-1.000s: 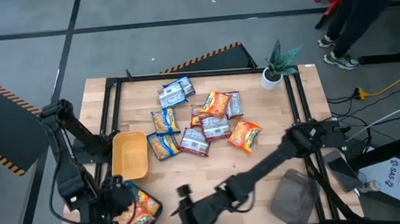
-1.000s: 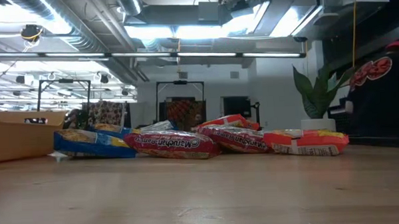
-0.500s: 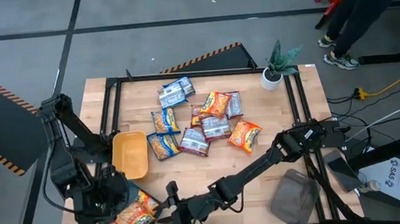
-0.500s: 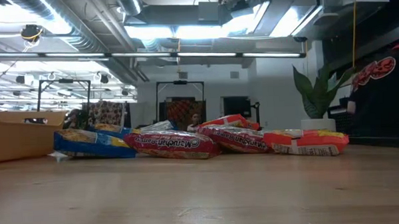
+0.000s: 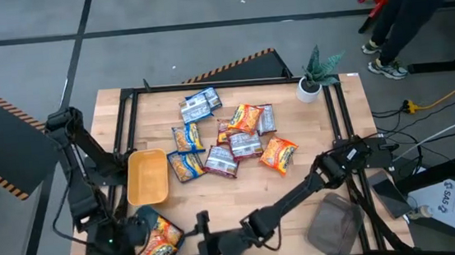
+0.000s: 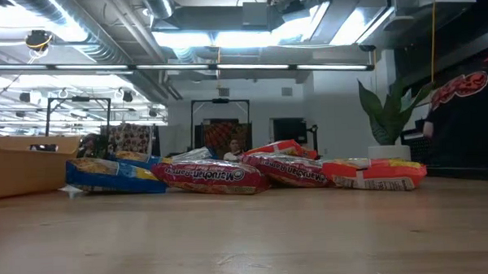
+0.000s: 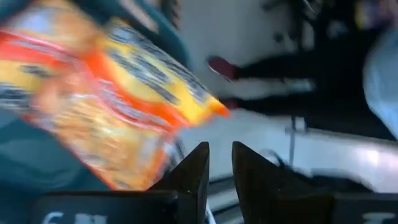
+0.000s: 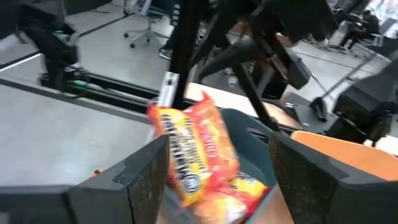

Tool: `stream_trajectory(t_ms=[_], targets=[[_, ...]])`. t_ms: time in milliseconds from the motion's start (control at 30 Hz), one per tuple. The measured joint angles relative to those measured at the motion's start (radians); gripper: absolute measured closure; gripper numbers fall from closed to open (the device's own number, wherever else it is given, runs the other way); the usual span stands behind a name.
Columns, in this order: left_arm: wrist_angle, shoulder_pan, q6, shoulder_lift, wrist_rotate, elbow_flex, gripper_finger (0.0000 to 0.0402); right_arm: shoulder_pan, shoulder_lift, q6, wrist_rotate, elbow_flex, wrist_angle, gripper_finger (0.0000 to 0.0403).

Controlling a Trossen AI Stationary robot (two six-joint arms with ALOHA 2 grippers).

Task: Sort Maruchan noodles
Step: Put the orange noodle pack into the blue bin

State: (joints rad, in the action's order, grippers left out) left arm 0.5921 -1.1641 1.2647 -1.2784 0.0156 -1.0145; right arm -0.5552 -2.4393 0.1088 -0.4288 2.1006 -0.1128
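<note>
Now my right tool (image 5: 207, 246) is spread beside the orange packet (image 5: 160, 242) at the table's (image 5: 299, 187) near left corner, seemingly in a teal tray; left tool (image 5: 129, 235) narrowly parted.

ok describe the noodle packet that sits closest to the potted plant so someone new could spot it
Start at the potted plant on the table's far right corner. Nearest it is the packet pile's far right corner: a silver-backed packet lying behind the front orange one, with another orange packet right beside it.
</note>
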Motion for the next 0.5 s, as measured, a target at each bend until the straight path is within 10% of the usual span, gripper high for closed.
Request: stream_trajectory(t_ms=[500], targets=[[-0.298,-0.041,-0.333,-0.068,-0.055,0.000,0.0240,-0.030,0.002,-0.288,-0.031,0.000,0.125,0.0143]])
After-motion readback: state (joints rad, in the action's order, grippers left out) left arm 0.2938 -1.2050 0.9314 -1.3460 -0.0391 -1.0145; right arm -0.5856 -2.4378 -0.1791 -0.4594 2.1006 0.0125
